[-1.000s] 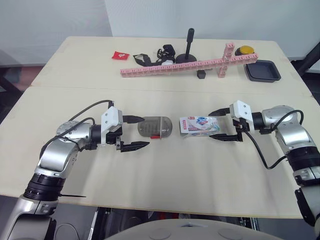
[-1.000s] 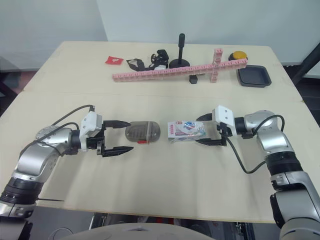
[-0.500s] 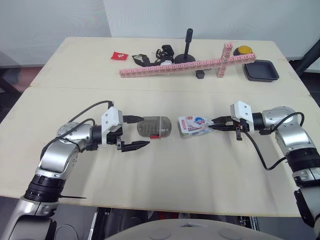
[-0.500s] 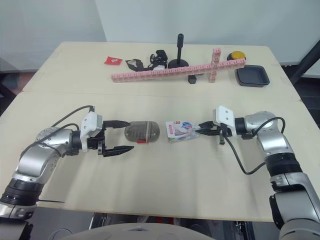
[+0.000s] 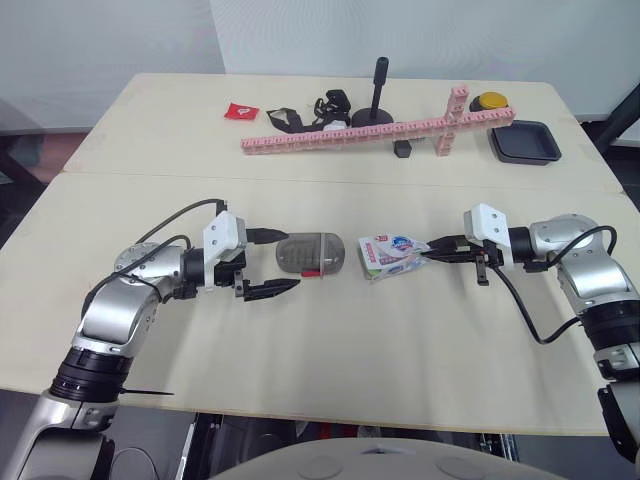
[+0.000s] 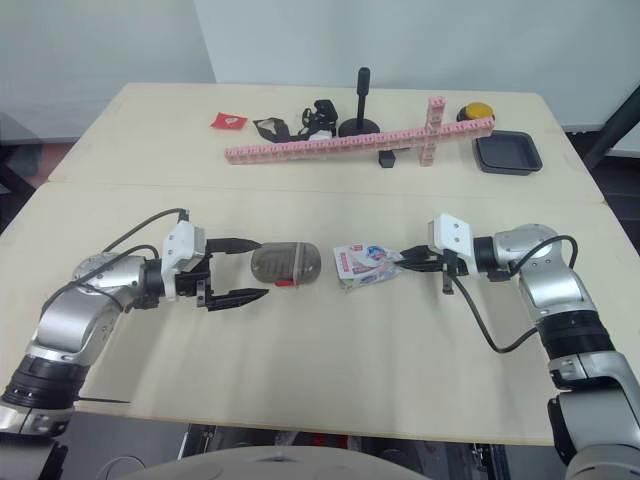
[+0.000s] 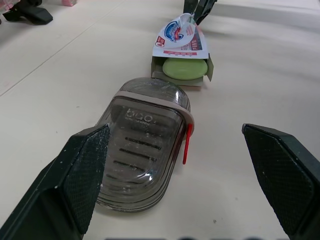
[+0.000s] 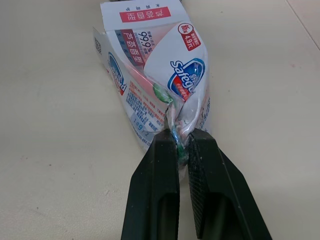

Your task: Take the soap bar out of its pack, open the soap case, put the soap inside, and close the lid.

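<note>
Right pincer (image 8: 177, 135) clamped on the crimped tail of the pack (image 5: 392, 253). The pack lies on the surface (image 5: 320, 370) at 9 o'clock from that pincer, long axis on the 3–9 line. The mouth is turned to 9 o'clock, toward the case (image 5: 311, 253).

The green soap bar (image 7: 185, 68) is seen inside the open mouth, not yet out. The case is shut, red latch on its near side, and lies just left of the pack with a small gap.

Left pincer (image 5: 290, 261) is spread wide, nothing held, with the case at 3 o'clock just ahead of its tips. It is the nearer one to both case and pack mouth, so the bar is probably best drawn out toward 9 o'clock.

Count: one pack, one bar, one case.
</note>
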{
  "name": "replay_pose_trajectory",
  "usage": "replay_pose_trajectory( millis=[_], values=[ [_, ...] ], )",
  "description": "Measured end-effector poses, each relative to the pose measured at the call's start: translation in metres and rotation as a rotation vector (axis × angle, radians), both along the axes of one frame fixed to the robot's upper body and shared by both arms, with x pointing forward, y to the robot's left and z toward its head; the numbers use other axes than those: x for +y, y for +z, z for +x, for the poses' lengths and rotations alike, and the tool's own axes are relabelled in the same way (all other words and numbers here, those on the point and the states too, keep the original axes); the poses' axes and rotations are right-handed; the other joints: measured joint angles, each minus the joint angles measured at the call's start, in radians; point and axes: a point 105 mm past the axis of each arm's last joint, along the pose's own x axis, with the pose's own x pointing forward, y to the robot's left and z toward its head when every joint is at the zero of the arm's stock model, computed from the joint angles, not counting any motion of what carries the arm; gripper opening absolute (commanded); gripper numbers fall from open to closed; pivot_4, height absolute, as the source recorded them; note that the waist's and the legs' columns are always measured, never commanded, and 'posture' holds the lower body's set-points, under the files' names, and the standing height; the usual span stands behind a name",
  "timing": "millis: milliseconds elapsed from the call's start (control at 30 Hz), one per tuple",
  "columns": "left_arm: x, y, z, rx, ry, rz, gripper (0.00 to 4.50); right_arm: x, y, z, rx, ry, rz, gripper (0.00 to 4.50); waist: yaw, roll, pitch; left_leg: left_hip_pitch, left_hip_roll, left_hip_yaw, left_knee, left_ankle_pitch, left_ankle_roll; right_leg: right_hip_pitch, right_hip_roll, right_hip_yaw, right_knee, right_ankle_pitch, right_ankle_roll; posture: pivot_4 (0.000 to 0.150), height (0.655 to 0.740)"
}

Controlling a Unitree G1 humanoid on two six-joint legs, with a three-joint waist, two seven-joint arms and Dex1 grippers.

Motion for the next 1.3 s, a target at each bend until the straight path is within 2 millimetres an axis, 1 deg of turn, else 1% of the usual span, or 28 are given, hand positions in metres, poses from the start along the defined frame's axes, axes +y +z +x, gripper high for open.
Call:
replay_pose_trajectory(
  millis=[200,333,433,600,800,933,1100,1300],
  values=[
    [-0.002,0.000,0.000,0.000,-0.003,0.000,4.50,-0.005,0.000,-0.001,-0.008,-0.039,0.003,0.05,0.001,0.000,0.000,0.000,0.000,0.000,0.000,0.000,0.000,0.000,0.000,0.000,0.000,0.001,0.001,0.150,0.7330],
    [-0.002,0.000,0.000,0.000,-0.001,0.000,4.50,-0.013,0.003,-0.006,-0.013,-0.060,-0.024,0.05,0.002,0.000,0.000,0.000,0.000,0.000,0.000,0.000,0.000,0.000,0.000,0.000,0.000,0.001,0.001,0.150,0.7330],
    [-0.002,0.000,0.001,-0.001,-0.001,0.001,4.50,-0.016,0.011,-0.006,-0.034,-0.090,-0.039,0.05,-0.001,0.000,0.000,0.000,0.000,0.000,0.000,0.000,0.000,0.000,0.000,0.000,0.000,0.001,0.001,0.150,0.7330],
    [0.000,-0.001,0.001,0.003,0.000,0.006,4.50,-0.027,0.033,-0.010,-0.087,-0.134,-0.114,0.05,0.000,0.000,0.000,0.000,0.000,0.000,0.000,0.000,0.000,0.000,0.000,0.000,-0.001,0.001,0.002,0.150,0.7330],
    [0.000,-0.001,0.001,0.009,0.002,0.008,4.50,-0.028,0.049,-0.015,-0.098,-0.204,-0.214,0.05,0.000,0.000,0.000,0.000,0.000,0.000,0.000,0.000,-0.001,0.001,0.000,0.000,-0.001,0.001,0.002,0.150,0.7330],
    [0.002,-0.003,0.002,0.017,0.004,0.009,4.50,-0.028,0.053,-0.015,-0.085,-0.256,-0.264,0.05,-0.001,0.000,0.000,0.000,0.000,0.000,0.000,0.000,-0.001,0.001,0.000,0.001,-0.001,0.001,0.002,0.150,0.7330],
    [0.004,-0.006,0.004,0.029,0.012,0.008,4.50,-0.023,0.068,-0.022,-0.098,-0.245,-0.354,0.05,0.000,0.000,0.000,0.001,0.000,-0.001,0.000,0.000,-0.002,0.002,0.000,0.001,-0.001,0.001,0.002,0.150,0.7330],
    [0.004,-0.006,0.004,0.020,0.011,0.008,4.50,-0.019,0.074,-0.026,-0.094,-0.231,-0.405,0.05,0.002,0.000,0.000,0.001,0.000,-0.001,0.000,0.000,-0.002,0.003,0.000,0.001,-0.002,0.001,0.002,0.150,0.7330]
  ],
)
